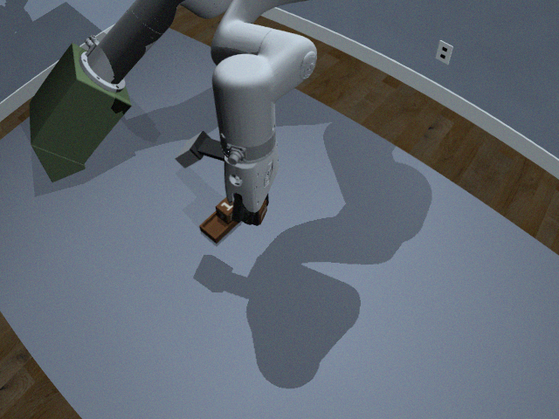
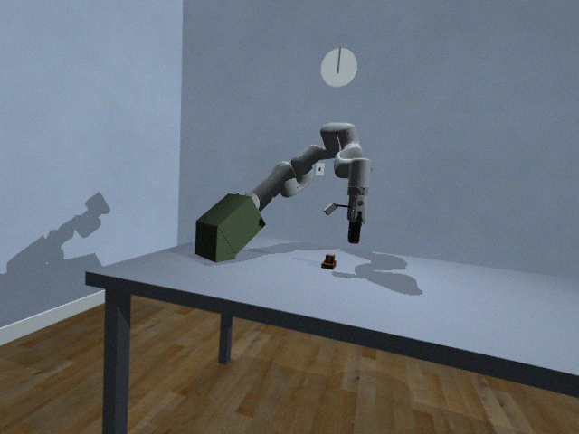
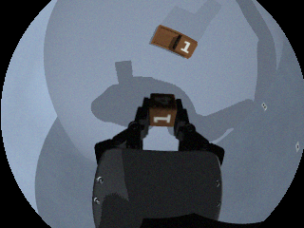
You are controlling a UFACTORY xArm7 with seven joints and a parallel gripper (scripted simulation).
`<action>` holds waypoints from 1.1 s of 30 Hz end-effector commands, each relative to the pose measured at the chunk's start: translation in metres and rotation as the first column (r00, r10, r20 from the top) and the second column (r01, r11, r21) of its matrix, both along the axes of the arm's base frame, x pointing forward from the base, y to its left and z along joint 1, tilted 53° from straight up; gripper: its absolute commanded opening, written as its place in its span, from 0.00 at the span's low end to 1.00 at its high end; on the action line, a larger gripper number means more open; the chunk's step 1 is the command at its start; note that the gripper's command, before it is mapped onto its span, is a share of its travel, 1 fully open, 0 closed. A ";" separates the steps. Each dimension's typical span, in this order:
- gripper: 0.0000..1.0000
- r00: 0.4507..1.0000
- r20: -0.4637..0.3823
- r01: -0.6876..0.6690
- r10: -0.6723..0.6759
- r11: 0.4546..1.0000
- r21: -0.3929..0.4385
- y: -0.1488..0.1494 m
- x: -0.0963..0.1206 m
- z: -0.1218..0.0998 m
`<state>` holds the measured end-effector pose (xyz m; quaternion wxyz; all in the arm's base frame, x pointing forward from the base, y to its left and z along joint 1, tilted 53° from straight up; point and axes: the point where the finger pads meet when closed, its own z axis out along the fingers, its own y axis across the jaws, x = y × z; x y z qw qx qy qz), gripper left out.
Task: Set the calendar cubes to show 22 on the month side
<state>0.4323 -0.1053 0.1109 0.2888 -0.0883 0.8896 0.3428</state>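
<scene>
The tray (image 1: pixel 214 229) (image 2: pixel 328 267) (image 3: pixel 164 37) lay in from the front edge of the counter (image 1: pixel 135 315) (image 2: pixel 298 319) (image 3: pixel 71 62), one cube (image 1: pixel 224 209) (image 2: pixel 329 258) (image 3: pixel 186 47) at its right end, a 1 on top. Further right, above the counter, the jaws were grasping the other cube (image 1: pixel 263 213) (image 3: pixel 161 117).

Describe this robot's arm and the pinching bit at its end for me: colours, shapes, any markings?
The arm is pale grey-white, with smooth, rounded tube-like sections and a round cap at one bend. Near its end are small round fittings and fine markings too small to read. The jaws are black and jointed, below a dark housing with small screws. I see no cables.
</scene>
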 end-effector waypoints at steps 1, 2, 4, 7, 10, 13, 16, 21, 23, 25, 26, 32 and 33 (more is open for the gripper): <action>0.29 0.992 -0.103 0.084 -0.078 0.995 0.054 -0.001 0.008 0.006; 0.29 0.992 -0.103 0.084 -0.078 0.995 0.054 -0.001 0.008 0.006; 0.29 0.986 -0.133 0.112 -0.102 0.991 0.070 -0.001 0.011 0.007; 0.29 0.968 -0.201 0.176 -0.152 0.979 0.105 0.000 0.017 0.011; 0.29 0.956 -0.236 0.209 -0.176 0.971 0.121 0.001 0.020 0.013; 0.29 0.952 -0.245 0.217 -0.182 0.968 0.125 0.001 0.021 0.014; 0.29 0.952 -0.245 0.218 -0.182 0.968 0.125 0.001 0.021 0.014; 0.29 0.952 -0.245 0.218 -0.182 0.968 0.125 0.001 0.021 0.014; 0.29 0.952 -0.245 0.218 -0.182 0.968 0.125 0.001 0.021 0.014; 0.29 0.952 -0.245 0.218 -0.182 0.968 0.125 0.001 0.021 0.014; 0.29 0.952 -0.245 0.218 -0.182 0.968 0.125 0.001 0.021 0.014; 0.29 0.949 -0.255 0.225 -0.188 0.966 0.128 0.004 0.024 0.011; 0.29 0.949 -0.255 0.225 -0.188 0.966 0.128 0.006 0.025 0.010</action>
